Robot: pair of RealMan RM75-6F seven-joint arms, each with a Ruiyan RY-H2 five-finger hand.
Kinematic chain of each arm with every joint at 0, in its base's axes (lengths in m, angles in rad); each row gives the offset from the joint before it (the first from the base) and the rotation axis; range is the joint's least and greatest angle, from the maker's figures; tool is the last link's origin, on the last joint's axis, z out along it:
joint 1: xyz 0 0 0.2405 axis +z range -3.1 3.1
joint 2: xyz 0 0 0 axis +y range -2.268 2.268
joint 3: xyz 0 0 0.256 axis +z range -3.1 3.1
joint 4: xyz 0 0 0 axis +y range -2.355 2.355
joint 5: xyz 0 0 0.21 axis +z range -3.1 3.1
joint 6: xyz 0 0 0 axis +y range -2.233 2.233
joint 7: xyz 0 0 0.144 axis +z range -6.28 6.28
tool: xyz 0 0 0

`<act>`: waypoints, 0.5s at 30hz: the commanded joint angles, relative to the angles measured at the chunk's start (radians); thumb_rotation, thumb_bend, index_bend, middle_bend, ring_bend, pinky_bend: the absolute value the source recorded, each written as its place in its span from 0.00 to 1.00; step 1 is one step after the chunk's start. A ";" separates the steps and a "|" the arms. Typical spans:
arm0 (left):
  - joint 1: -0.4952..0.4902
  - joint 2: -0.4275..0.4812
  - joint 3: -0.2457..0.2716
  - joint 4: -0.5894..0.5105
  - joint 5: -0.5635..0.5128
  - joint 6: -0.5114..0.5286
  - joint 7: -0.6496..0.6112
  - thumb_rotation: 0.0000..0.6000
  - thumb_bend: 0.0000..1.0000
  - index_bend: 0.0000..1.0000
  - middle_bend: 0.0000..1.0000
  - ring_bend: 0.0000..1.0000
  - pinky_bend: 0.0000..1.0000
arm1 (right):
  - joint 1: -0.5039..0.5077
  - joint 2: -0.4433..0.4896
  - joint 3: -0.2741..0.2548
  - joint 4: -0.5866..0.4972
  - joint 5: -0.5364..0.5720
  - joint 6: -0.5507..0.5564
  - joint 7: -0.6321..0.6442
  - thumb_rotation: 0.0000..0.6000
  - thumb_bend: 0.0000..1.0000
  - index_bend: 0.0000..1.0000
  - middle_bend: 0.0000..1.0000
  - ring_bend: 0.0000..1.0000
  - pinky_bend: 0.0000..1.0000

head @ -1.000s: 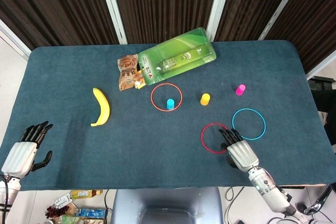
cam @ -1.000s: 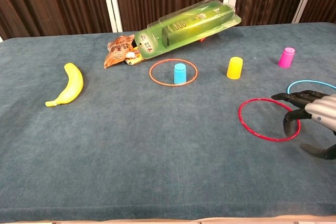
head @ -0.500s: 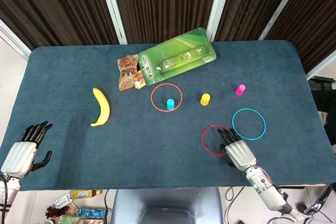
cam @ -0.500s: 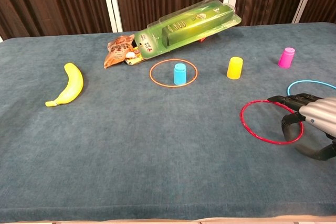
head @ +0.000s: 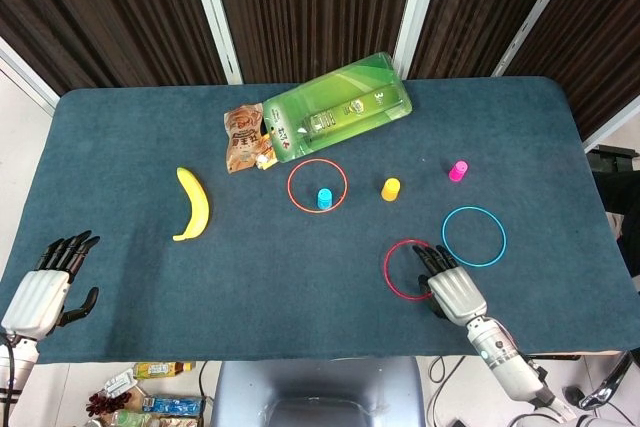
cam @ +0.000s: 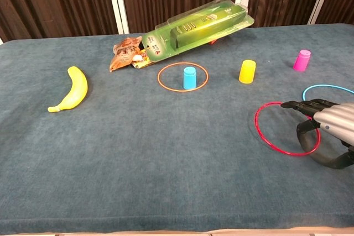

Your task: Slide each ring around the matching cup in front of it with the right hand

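step: my right hand (head: 455,290) rests fingers-spread over red ring (cam: 286,135) near table's front-right edge, gripping nothing | blue ring (head: 473,236) just beside | next: judged, slide red ring toward pink cup (head: 458,170), well apart | left hand (head: 40,292) idle, open

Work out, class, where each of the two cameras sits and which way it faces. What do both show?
Head view: high above the near table edge, looking steeply down; both the left robot hand and right robot hand show.
Chest view: low at the near edge, facing across the table; only the right robot hand shows.
Shared: the small blue plastic cup, ringed in orange.
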 commanded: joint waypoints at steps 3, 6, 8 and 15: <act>-0.001 0.001 -0.001 0.000 0.000 -0.001 0.000 1.00 0.46 0.00 0.00 0.00 0.05 | -0.001 0.001 0.001 0.001 -0.003 -0.001 0.002 1.00 0.48 0.72 0.06 0.00 0.00; -0.001 0.000 -0.001 0.000 -0.001 -0.001 0.002 1.00 0.46 0.00 0.00 0.00 0.05 | -0.001 0.001 0.006 0.001 -0.004 0.000 0.004 1.00 0.48 0.74 0.06 0.00 0.00; -0.001 0.000 -0.001 -0.001 -0.001 -0.001 0.002 1.00 0.46 0.00 0.00 0.00 0.05 | -0.001 0.001 0.010 0.000 -0.003 0.000 0.007 1.00 0.48 0.75 0.07 0.00 0.00; 0.000 0.000 -0.002 -0.001 -0.002 0.001 0.002 1.00 0.46 0.00 0.00 0.00 0.05 | 0.002 -0.007 0.022 0.008 0.000 -0.004 0.011 1.00 0.48 0.78 0.08 0.00 0.00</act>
